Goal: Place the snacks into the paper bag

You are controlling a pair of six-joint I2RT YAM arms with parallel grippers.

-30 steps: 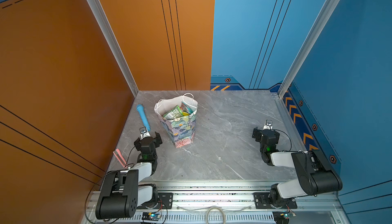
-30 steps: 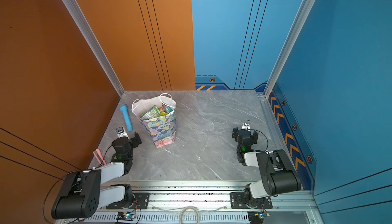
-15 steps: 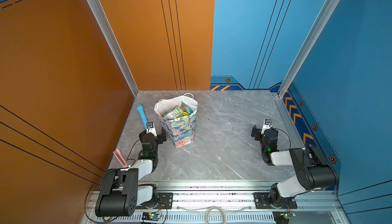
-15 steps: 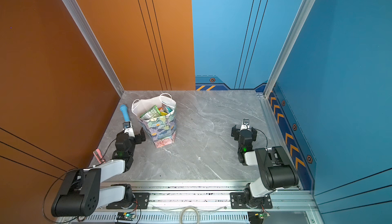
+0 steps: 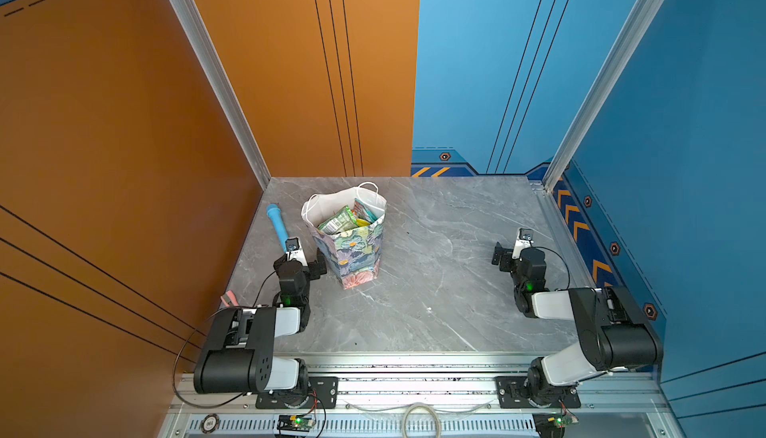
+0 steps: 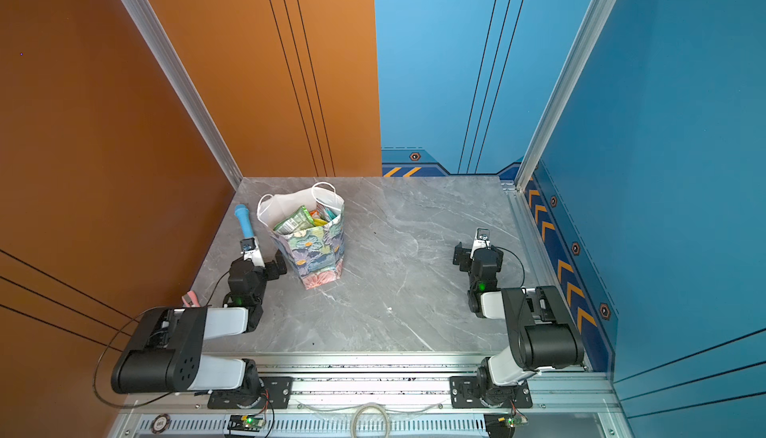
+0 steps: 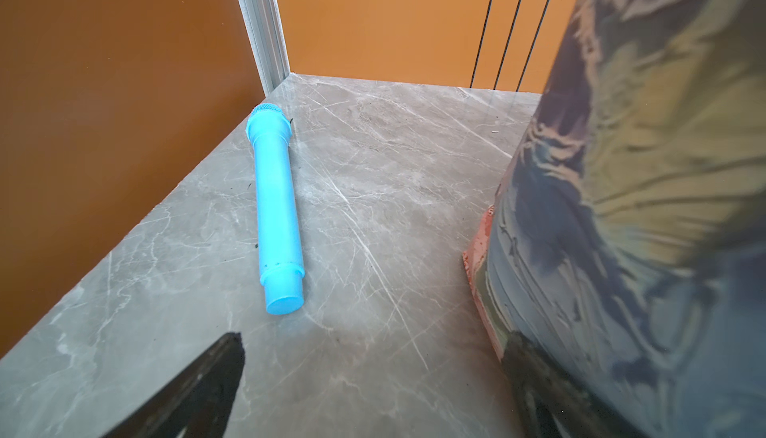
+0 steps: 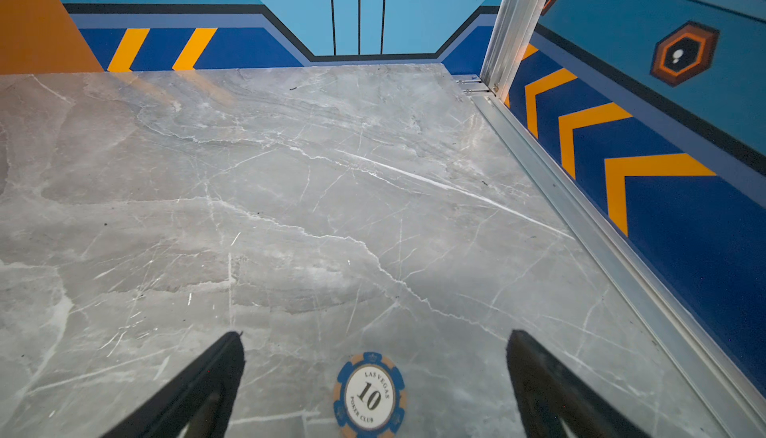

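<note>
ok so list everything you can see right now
paper bag: one, floral blue-green-pink, upright, back left of table
snacks: several, green, teal, yellow, inside the bag; full count hidden
stick: one, light blue, lying left of bag
poker chip: one, blue-orange-white, flat on table by right gripper
pink item: one, table's left edge; too small to identify
table: one, grey marble
left gripper: black, open, beside bag's base
right gripper: black, open, right side, empty

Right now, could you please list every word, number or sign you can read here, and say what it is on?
"LAS VEGAS": poker chip, upper face.
"10": same chip, centre.
"POKER CLUB": same chip, lower face.
Print on the green packet in the bag: too small to read.
Number on the rail chip: too blurred to read.
</note>
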